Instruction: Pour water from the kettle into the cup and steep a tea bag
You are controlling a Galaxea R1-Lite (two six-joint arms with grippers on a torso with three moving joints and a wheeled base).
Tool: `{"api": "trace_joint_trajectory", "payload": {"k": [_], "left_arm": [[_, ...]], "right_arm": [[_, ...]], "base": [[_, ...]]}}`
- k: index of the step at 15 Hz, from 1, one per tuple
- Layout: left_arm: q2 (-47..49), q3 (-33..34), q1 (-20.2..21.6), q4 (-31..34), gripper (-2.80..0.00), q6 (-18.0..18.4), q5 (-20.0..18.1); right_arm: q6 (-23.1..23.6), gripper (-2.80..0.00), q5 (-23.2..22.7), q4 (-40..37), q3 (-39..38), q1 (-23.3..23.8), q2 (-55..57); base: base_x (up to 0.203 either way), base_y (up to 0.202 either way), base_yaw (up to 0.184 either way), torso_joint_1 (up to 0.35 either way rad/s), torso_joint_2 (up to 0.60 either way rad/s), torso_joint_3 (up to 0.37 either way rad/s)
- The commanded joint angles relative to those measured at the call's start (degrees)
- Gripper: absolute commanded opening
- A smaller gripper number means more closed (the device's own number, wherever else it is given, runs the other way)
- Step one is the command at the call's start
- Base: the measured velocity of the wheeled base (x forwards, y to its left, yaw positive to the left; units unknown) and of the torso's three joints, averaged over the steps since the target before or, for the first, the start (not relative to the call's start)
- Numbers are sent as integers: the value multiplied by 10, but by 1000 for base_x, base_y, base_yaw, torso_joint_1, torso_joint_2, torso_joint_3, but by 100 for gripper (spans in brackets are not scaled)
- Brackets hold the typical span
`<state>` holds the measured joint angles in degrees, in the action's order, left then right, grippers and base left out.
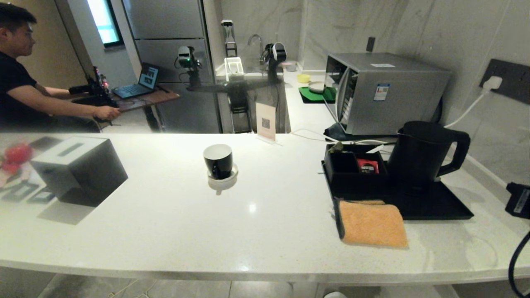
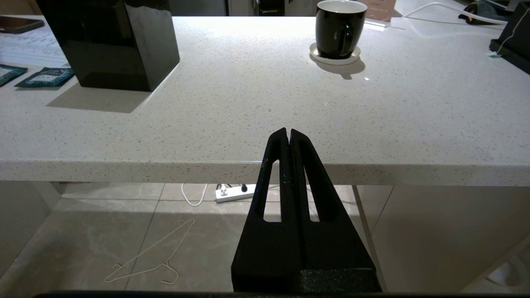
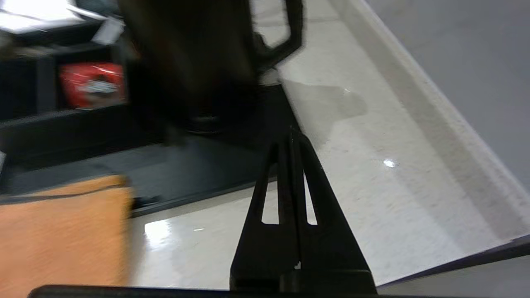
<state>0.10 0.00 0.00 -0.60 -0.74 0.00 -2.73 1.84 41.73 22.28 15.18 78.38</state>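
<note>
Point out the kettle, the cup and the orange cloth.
kettle point(image 1: 418, 155), head view, middle of its body.
cup point(image 1: 218, 161), head view, its outer wall.
orange cloth point(image 1: 372, 223), head view, middle of its top.

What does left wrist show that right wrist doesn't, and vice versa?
Left wrist only: the shut left gripper level with the counter's near edge, the cup on its saucer, the black tissue box, teal sachets, plus a power strip and wire hanger on the floor.

Right wrist only: the shut right gripper over the counter near the kettle, the black tray, the orange cloth, a red packet.

Both: the white speckled counter and fingers pressed together, holding nothing.
</note>
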Motion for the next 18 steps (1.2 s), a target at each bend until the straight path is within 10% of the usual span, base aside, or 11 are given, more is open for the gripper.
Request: {"api": "trace_joint_trajectory", "payload": {"k": [1,8,9,18], "left_arm": [[0,0,0,0,-280,0,0],[0,0,0,0,-280,0,0],[0,0,0,0,-280,0,0],[0,0,0,0,-280,0,0]], "right_arm": [[8,-280,2,18,17,15,70],[18,-280,4,68,85,37,184],[18,0,4,74,92,39,198],[18,0,9,114,215,45,319]], "base": [[0,0,0,0,0,0],[0,0,0,0,0,0],[0,0,0,0,0,0],[0,0,0,0,0,0]]}}
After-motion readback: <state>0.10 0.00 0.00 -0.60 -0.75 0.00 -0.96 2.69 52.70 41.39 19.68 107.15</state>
